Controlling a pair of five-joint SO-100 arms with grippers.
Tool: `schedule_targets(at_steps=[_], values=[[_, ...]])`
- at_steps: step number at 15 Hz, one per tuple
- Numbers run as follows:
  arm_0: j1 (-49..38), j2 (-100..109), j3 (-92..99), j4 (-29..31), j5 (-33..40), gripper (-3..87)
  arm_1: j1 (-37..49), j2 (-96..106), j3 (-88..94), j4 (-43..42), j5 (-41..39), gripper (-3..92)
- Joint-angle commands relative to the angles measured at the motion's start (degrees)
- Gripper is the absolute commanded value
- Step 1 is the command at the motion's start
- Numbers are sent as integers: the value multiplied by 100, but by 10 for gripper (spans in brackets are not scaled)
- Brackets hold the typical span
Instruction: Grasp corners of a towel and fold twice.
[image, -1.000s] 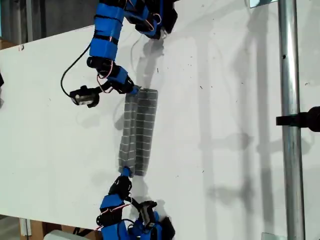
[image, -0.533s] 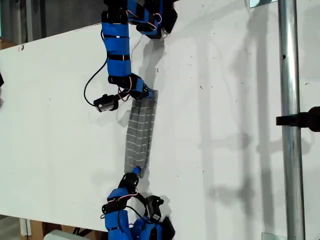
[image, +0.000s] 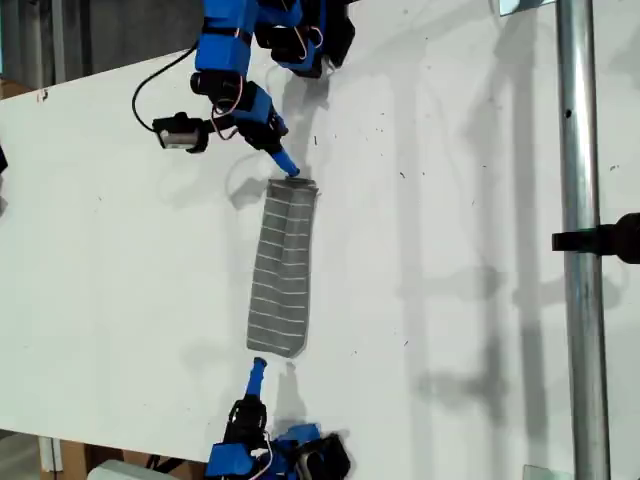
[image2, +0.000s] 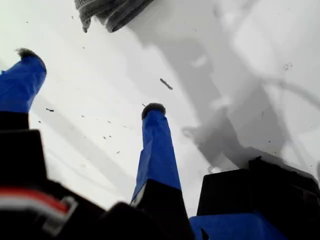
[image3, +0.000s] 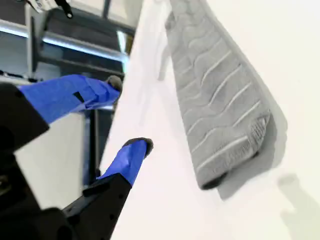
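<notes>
The towel (image: 284, 268) lies on the white table (image: 450, 300) as a long narrow folded strip, grey with thin white stripes. My first gripper (image: 286, 166) hovers just off the strip's far end in the exterior view. It is open, and that folded end (image2: 111, 11) shows beyond its blue fingertips (image2: 153, 111), apart from them. My second gripper (image: 257, 369) sits just off the strip's near end, also open with nothing in it. From there the towel (image3: 217, 105) stretches away beside the gripper (image3: 127, 114). The corners are tucked into the folded ends and cannot be told apart.
A metal pole (image: 578, 250) runs upright along the exterior view's right, with a black clamp (image: 610, 238) on it. The arms' bases (image: 300, 30) stand at the top and bottom table edges. Small dark specks (image2: 166, 84) dot the table near the first gripper.
Both grippers held the towel's ends a second ago. They have let go and drawn back along the strip's line. The towel has settled flat and a little straighter.
</notes>
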Motion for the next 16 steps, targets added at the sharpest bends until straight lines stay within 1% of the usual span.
schedule_targets(at_steps=[1,2,3,4,5,6,8,11,13,14,15,16], values=[[879,2224,1608,-932,-439,120,105,2250,1151,-18,738,400],[1248,2944,2452,-1090,-703,62,88,2821,1793,-176,1063,406],[1679,2900,2848,-1441,-791,29,70,2944,2101,-316,1266,421],[2030,2909,3190,-1723,-993,33,167,2663,2206,-571,1380,450],[2224,2909,3340,-1731,-1011,49,299,2048,2408,-1257,1433,462],[2285,2909,3349,-1538,-1081,49,316,923,2338,-2048,1441,473],[2312,2909,3296,-1283,-1187,49,422,-1863,1362,-3340,1380,490],[2329,2918,3278,-1099,-1310,49,431,-3612,-53,-3973,1204,482],[2355,2918,3261,-1037,-1318,49,272,-4412,-773,-4535,1178,451],[2355,2918,3252,-1011,-1318,49,149,-4746,-1134,-4860,1125,411],[2355,2918,3252,-984,-1336,49,62,-4957,-1301,-5388,984,242],[2355,2918,3226,-949,-1345,49,70,-5019,-1415,-5440,1020,-2]])
